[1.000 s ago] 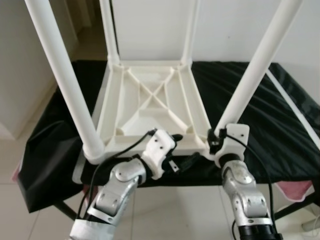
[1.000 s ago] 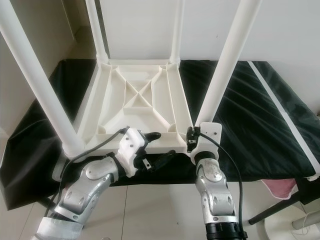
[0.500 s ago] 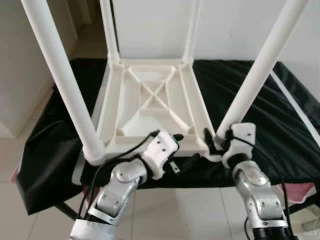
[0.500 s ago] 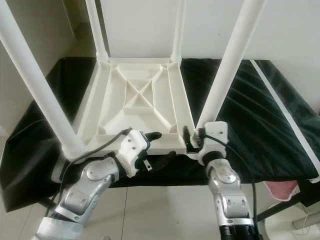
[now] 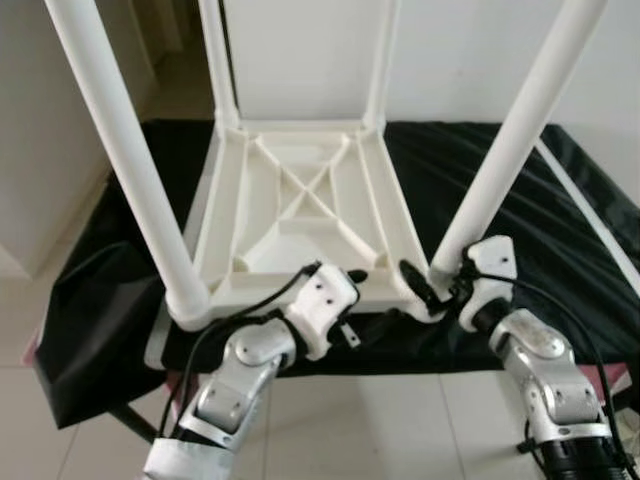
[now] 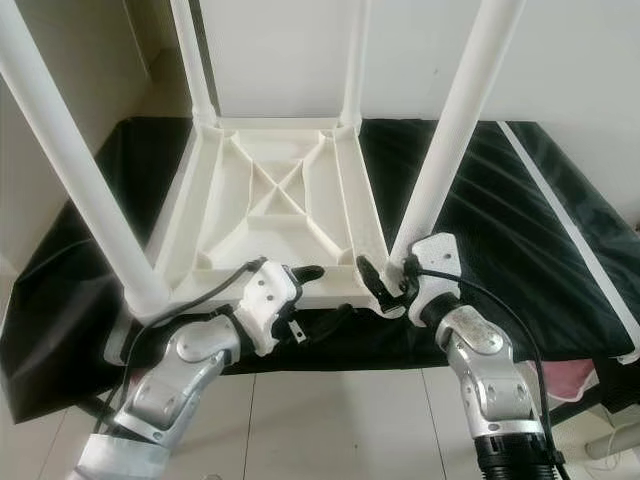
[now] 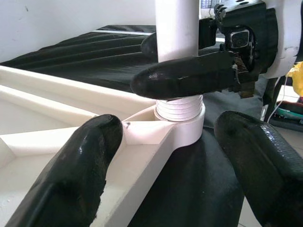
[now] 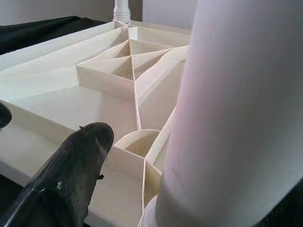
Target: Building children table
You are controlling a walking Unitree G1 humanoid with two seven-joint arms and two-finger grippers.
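A white children's table (image 5: 300, 200) lies upside down on a black cloth, its legs standing up. My right gripper (image 5: 437, 285) is at the foot of the near right leg (image 5: 510, 150), open around it where the threaded end (image 7: 179, 106) enters the corner socket. One of its fingers (image 7: 184, 78) lies across the front of the leg, and the same leg (image 8: 236, 118) looms close in the right wrist view. My left gripper (image 5: 366, 297) is open and straddles the table's front rim, one finger above it and one below. The near left leg (image 5: 130, 170) stands in its corner.
The black cloth (image 5: 560, 260) covers a low work table that reaches past the white table on both sides. A thin white strip (image 5: 590, 220) lies along the cloth at the right. Two far legs (image 5: 215, 60) rise before a white wall. Pale tiled floor lies below.
My right wrist has swung out to the right and rolled around the near right leg's foot, and its finger now lies across the leg's front. The left gripper has stayed put.
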